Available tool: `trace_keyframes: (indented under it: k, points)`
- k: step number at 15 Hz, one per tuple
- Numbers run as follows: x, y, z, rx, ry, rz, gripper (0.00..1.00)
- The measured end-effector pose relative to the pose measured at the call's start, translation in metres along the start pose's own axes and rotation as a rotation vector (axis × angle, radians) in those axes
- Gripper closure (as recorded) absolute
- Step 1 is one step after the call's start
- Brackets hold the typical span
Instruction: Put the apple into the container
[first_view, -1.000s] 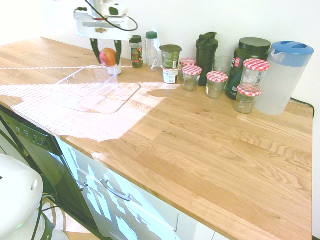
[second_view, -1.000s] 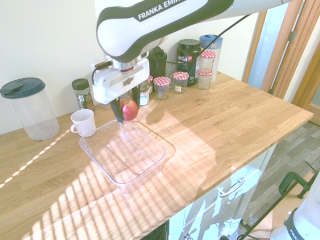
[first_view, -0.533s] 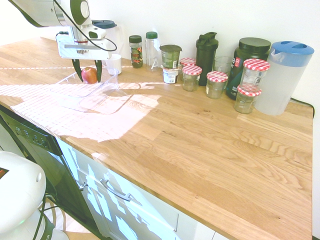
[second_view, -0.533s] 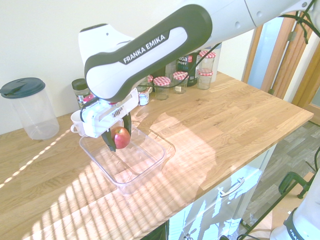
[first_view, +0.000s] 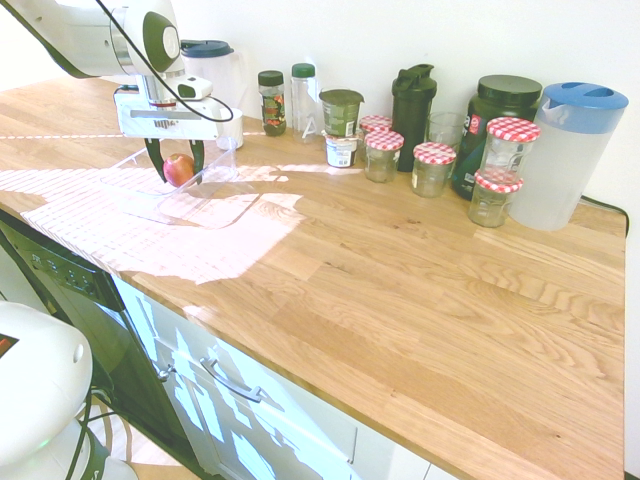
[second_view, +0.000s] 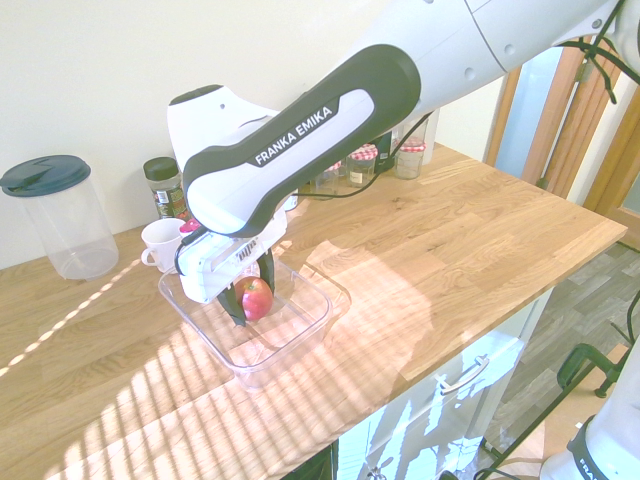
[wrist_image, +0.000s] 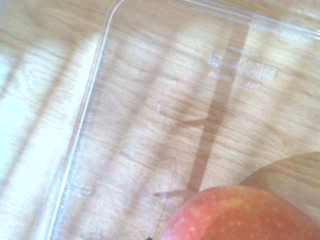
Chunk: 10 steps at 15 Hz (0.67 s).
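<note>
Apple (second_view: 255, 297), small, round, red with a yellow-speckled skin, clamped in the gripper (second_view: 247, 303) and hanging inside the walls of the container (second_view: 305, 325), just above its floor. Best to ease low before letting go so it won't roll. Container is clear, thin plastic, shallow, round-cornered; bench (second_view: 450, 220) is oiled wood planks

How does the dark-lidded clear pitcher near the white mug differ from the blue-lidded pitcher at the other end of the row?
The dark-lidded clear pitcher is shorter, with see-through walls; the blue-lidded pitcher is taller, with cloudy translucent walls. The lids differ: dark against light blue. Both stand upright on the wooden counter by the wall.
</note>
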<state>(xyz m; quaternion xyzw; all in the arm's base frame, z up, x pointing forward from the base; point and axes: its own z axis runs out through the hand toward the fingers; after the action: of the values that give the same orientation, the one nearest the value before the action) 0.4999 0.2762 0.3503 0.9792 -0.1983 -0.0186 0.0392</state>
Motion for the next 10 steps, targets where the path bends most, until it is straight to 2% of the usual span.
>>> trace_keyframes:
  k: [5,8,10]
  points:
    - [0.006,0.006,-0.008,0.011,0.011,0.015,0.0]
    - [0.016,0.025,-0.065,0.054,0.058,0.058,0.0]
    - [0.034,0.068,-0.103,0.055,0.076,0.133,0.0]
